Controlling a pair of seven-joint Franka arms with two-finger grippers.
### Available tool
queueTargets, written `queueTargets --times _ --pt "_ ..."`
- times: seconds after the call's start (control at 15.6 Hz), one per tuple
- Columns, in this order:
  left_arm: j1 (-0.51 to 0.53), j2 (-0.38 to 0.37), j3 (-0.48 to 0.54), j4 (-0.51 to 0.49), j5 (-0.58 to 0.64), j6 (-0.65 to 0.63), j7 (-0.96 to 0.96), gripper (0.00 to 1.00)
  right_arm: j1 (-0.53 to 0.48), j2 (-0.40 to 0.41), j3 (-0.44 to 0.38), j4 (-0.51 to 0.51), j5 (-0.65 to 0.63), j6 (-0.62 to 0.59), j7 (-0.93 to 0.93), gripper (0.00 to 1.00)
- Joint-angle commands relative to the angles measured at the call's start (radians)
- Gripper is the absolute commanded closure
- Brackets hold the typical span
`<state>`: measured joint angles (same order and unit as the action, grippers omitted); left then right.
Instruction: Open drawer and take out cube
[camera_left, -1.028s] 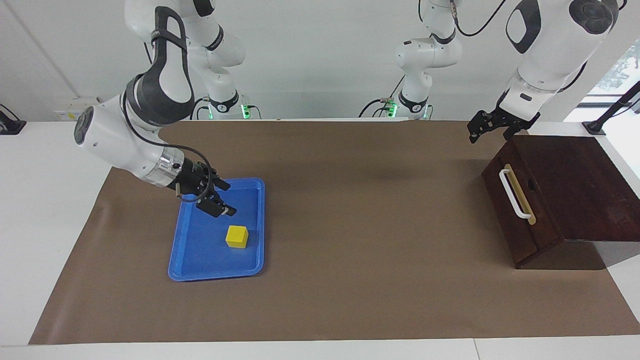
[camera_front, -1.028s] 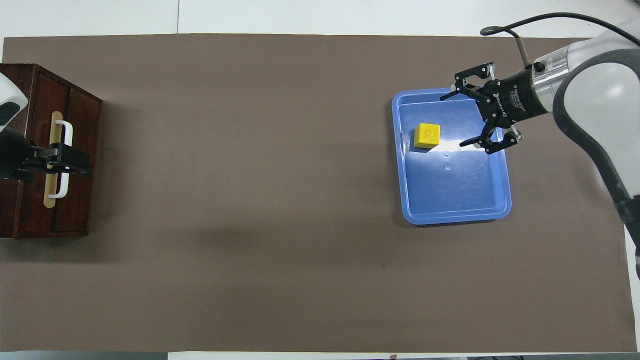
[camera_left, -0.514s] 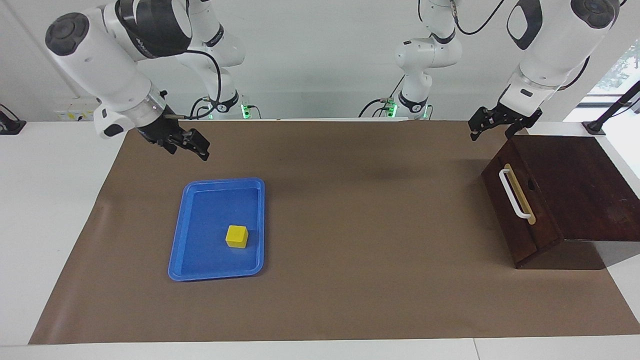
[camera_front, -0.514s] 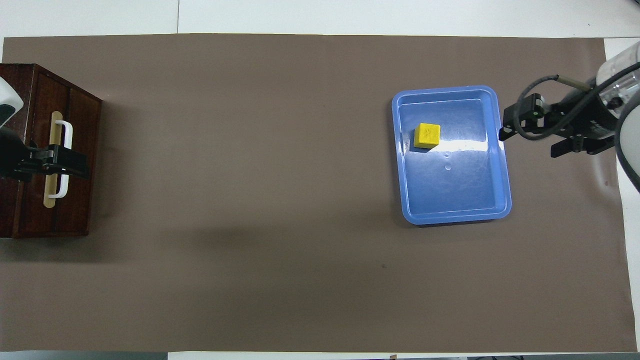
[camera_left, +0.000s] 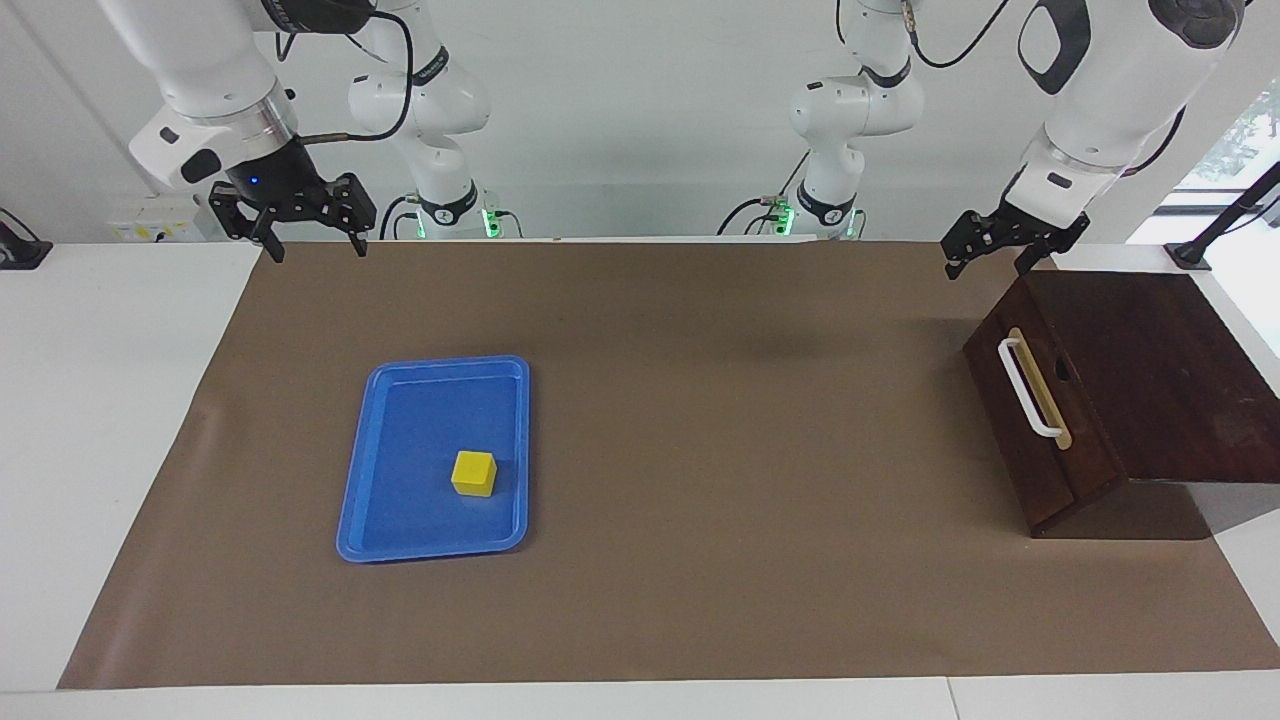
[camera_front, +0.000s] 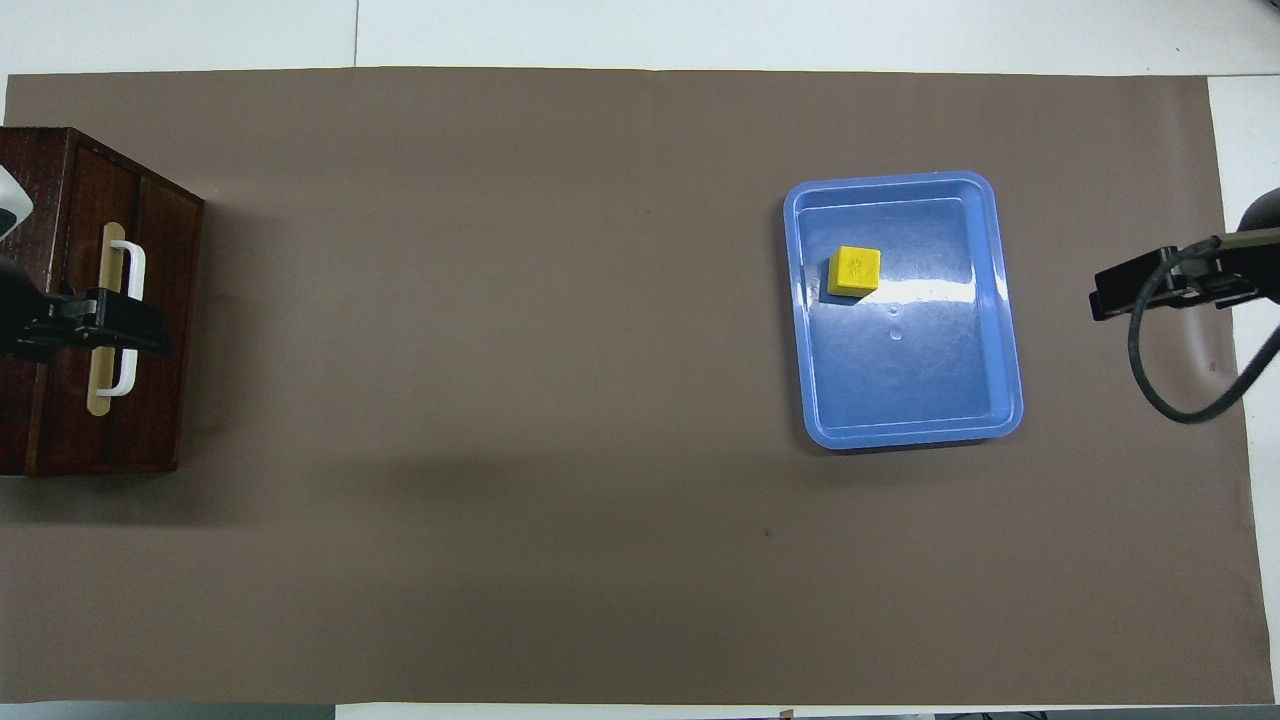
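The yellow cube (camera_left: 473, 472) lies in the blue tray (camera_left: 400, 520) toward the right arm's end of the table; it also shows in the overhead view (camera_front: 854, 271). The drawer (camera_left: 1050, 480) is shut in the dark wooden box (camera_left: 1160, 370), its white handle (camera_left: 1030, 388) showing; the drawer (camera_front: 155, 420) also shows from overhead. My right gripper (camera_left: 313, 248) is open and empty, raised over the mat's edge by the robots, well apart from the tray. My left gripper (camera_left: 985, 268) is open and hangs above the box's corner, touching nothing.
A brown mat (camera_left: 740, 420) covers most of the white table (camera_left: 90, 400). The blue tray (camera_front: 990, 300) holds only the cube. The box stands at the left arm's end of the table.
My right gripper has risen from high above the tray and drawn back toward the robots, still open. The cube stays in the tray. My left gripper has barely moved.
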<state>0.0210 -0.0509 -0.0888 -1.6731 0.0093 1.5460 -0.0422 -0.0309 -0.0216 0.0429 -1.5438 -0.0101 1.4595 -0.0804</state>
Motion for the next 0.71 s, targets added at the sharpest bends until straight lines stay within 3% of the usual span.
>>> queueTargets --times 0.0,0.64 --pt "0.011 -0.015 -0.005 -0.007 -0.017 0.003 0.010 0.00 -0.072 -0.006 0.046 -0.064 -0.017 0.039 -0.044 0.00" --pt "0.010 -0.014 0.011 -0.007 -0.017 0.005 0.018 0.00 -0.069 0.008 0.051 -0.048 -0.021 0.025 -0.035 0.00"
